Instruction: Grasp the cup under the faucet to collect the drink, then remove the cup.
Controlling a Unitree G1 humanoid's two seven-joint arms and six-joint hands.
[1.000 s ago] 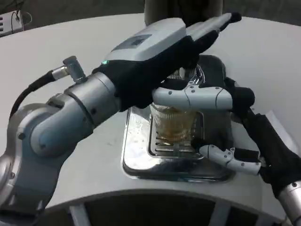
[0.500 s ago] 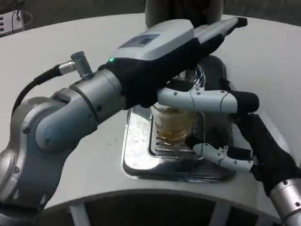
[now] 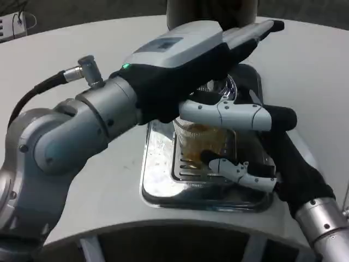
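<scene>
A clear ribbed cup with amber drink in it stands on the grate of the steel drip tray, below the faucet. My right hand reaches in from the right and is open beside the cup: my long white left thumb lies across its front near the rim, and the right thumb sits at its base. My left hand stretches over the cup toward the dispenser, fingers straight and flat, holding nothing. It hides the cup's rim and most of the faucet.
The dark dispenser body rises at the back behind the tray. The white round table spreads on all sides, and its front edge curves just below the tray. A black cable trails from my left wrist.
My right thumb has slid left along the tray to the cup's base, and the right forearm has come further into view. The left hand has stayed above the cup.
</scene>
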